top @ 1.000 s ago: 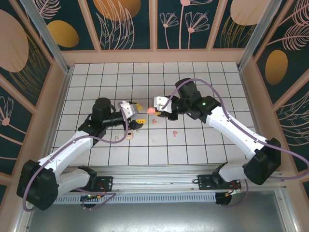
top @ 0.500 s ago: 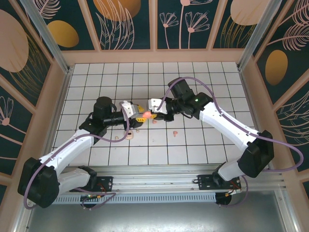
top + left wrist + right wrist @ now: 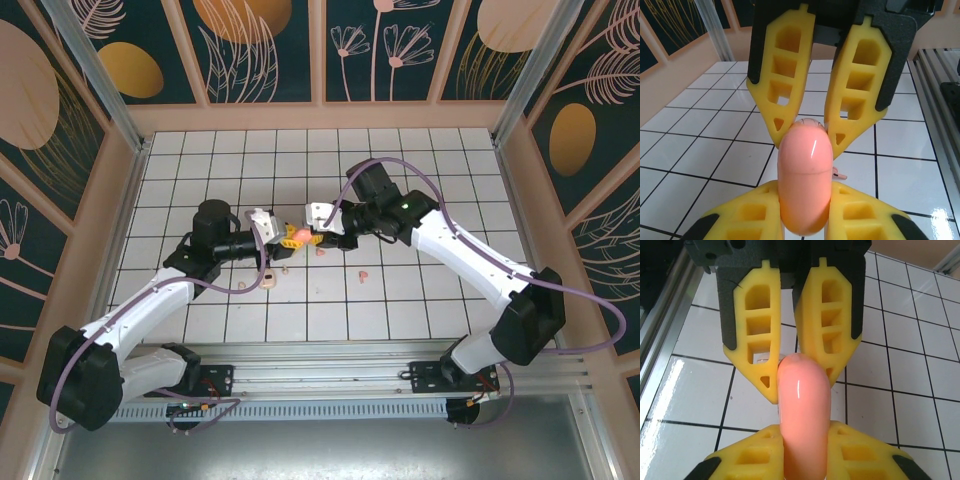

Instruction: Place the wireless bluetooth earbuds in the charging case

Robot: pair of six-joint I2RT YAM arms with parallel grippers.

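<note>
A coral-pink, pill-shaped charging case hangs closed above the tiles, pinched from both ends. My left gripper is shut on one end of the case. My right gripper holds the other end, with its yellow fingers pressed on both sides. Each wrist view looks along the case at the opposite gripper's fingers. Two coral earbuds lie on the floor below and right of the grippers. One of them peeks out beside the case.
Small cream pieces lie on the white tiles under the left forearm. Wooden walls ring the tiled floor, and a metal rail runs along the near edge by the arm bases.
The right gripper carried the case left to the left gripper. The left jaws then closed on its free end, so both grippers now hold it.
</note>
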